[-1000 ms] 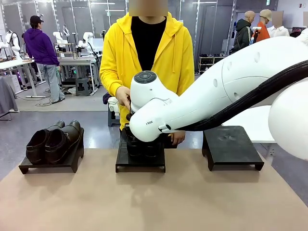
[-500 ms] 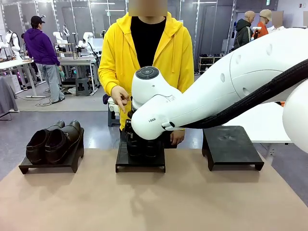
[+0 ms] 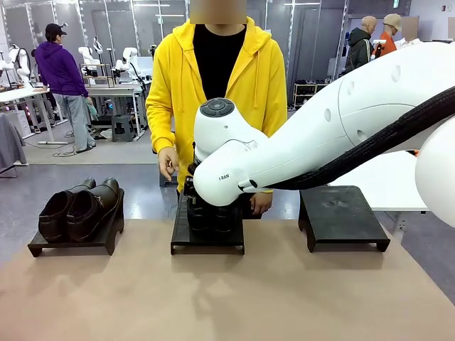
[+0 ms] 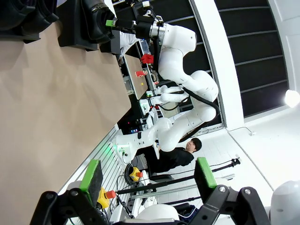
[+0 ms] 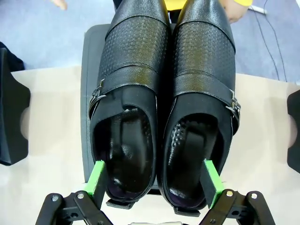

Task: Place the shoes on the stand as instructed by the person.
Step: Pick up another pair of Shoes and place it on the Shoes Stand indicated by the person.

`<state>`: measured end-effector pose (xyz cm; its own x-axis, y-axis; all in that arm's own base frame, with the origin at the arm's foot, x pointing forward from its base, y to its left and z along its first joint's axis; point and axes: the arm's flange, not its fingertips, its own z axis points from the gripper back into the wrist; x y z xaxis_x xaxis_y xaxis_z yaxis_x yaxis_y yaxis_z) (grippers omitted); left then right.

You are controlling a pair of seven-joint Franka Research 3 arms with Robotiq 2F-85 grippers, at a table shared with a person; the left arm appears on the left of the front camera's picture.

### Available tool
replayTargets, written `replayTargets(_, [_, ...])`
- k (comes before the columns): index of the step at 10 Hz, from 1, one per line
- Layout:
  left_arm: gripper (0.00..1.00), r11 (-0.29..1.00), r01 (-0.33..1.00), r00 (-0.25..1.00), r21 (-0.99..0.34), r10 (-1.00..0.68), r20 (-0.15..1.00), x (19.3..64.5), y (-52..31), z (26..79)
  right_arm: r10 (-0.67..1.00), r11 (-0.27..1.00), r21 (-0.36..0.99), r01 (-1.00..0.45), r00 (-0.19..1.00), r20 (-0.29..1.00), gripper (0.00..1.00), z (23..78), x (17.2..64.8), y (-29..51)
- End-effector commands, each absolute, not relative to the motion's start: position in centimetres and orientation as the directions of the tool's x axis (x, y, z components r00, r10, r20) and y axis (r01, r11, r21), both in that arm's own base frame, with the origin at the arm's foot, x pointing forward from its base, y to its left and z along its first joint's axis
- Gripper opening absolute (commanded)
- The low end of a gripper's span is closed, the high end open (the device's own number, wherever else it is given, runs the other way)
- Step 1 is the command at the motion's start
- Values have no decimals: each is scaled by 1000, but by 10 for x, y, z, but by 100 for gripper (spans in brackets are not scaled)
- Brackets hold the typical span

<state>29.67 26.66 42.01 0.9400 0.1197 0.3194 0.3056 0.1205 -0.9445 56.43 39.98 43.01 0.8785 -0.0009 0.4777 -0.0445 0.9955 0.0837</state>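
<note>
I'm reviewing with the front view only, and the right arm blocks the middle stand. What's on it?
Observer: The right wrist view shows the strap shoes side by side on the middle stand, toes toward the person.
Operator: Is the right gripper clamped on them?
Observer: No. The right gripper is open, with its green pads outside the two heels. I cannot tell whether the pads touch the leather.

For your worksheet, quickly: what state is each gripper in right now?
Left gripper: open, holding nothing.
Right gripper: open, its fingers outside the heels of the strapped shoes on the middle stand.
</note>
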Motion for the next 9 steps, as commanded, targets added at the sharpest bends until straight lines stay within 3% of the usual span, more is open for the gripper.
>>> replayTargets(1, [100,134,299,941,-945,119,315,294,264,422,-6,995,91,-42,879,477,100,430,566,401])
replayTargets(6, [100,134,299,941,-945,119,315,294,264,422,-1,995,84,-44,879,478,100,430,564,400])
replayTargets(9, [100,134,299,941,-945,119,315,294,264,422,-47,978,204,-40,912,408,100,476,513,345])
